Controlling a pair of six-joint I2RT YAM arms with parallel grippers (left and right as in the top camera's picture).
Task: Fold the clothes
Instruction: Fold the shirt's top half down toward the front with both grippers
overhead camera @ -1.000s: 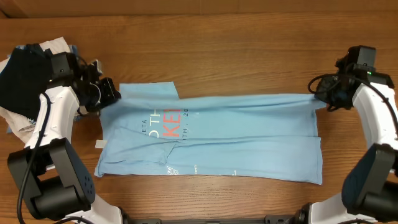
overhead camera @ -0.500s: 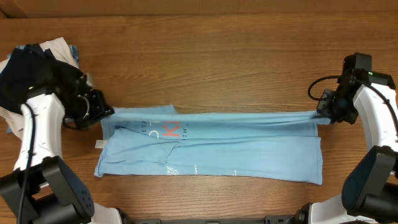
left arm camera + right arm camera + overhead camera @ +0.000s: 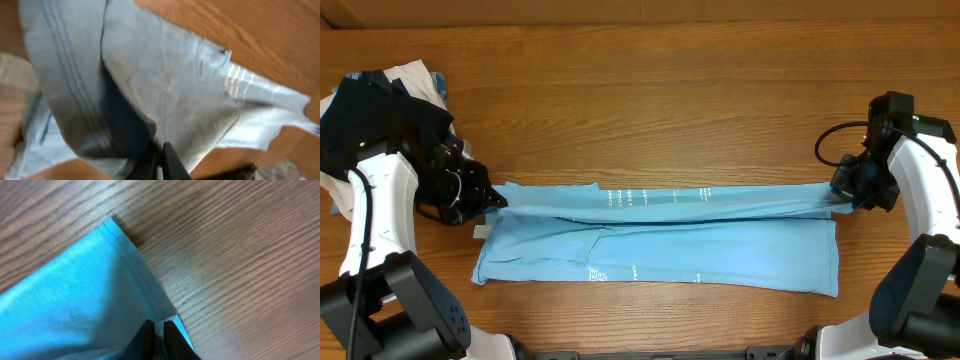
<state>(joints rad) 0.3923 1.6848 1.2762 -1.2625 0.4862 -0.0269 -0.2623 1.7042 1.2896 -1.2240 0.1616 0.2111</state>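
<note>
Here, T-shirt [image 3: 660, 235] in left end effector [image 3: 491, 198]

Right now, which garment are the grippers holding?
The sky-blue T-shirt, pinched at each end by left gripper and right gripper; the black garment and beige garment sit heaped aside.

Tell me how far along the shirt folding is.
Done: the shirt lies spread lengthwise on the table. In hand: the left tool and right tool each pinch one end of its far edge, holding it taut above the middle. Left: laying that edge down, then folding crosswise.
</note>
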